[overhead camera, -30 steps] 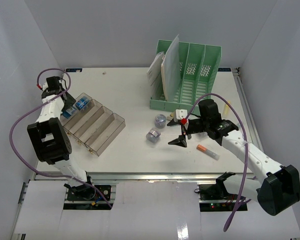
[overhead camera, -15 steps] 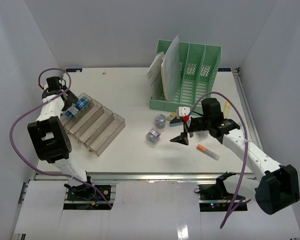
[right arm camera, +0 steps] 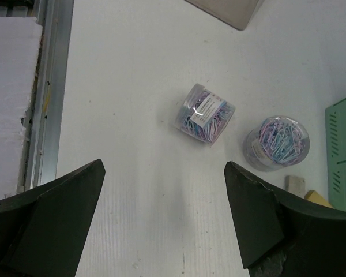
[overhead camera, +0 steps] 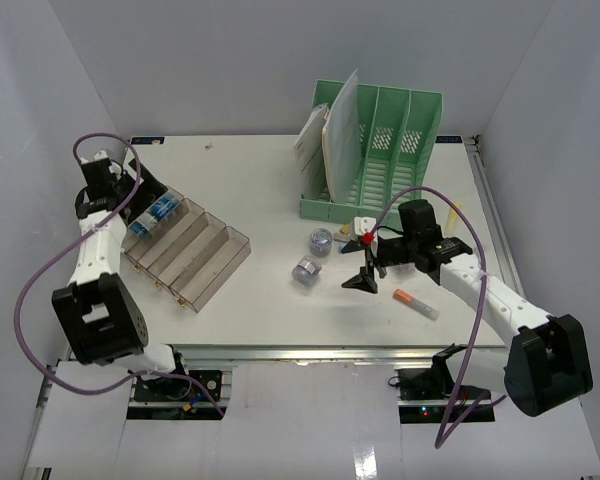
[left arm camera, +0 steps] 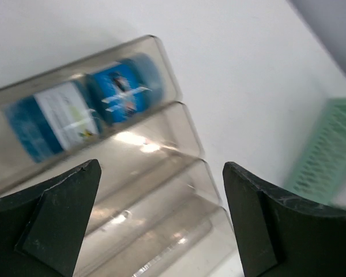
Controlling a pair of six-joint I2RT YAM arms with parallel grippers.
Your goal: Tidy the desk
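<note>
Your left gripper (left arm camera: 161,167) has pulled back toward the far-left corner, jaws spread above the clear tray (overhead camera: 195,250). Your right gripper (overhead camera: 363,270) gapes empty over the desk (overhead camera: 250,180), which spans beneath both arms.

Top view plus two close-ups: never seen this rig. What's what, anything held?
Two robot arms are bolted at the near edge of a white desk. The wide picture comes from a fixed camera above; each close-up from a wrist camera, the dark wedges being its fingers. The left end effector hangs open over a clear stepped tray holding blue containers. The right end effector hangs open near two tubs of paper clips, by a green file rack. An orange-capped marker lies nearby. Nothing is held.
</note>
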